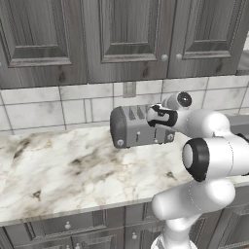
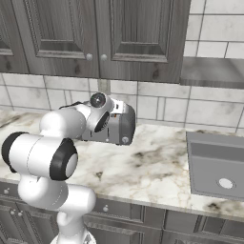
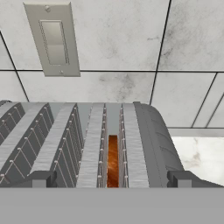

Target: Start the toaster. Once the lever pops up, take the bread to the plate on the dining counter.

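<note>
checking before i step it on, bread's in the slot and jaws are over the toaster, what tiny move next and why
Probably ease the open gripper straight down toward the bread. In the hand view the brown slice sits low in the toaster slot, roughly midway between the two fingertips, so the line-up looks good. Whether the lever has popped up can't be told, so confirm that first.

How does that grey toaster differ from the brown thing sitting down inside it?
The boxy grey metal toaster is large, ribbed and broad; the brown bread slice is thin and far smaller. The toaster stands on the marble worktop, while the bread stands upright on edge, sunk in one slot. Both stay untouched by the open hand.
</note>
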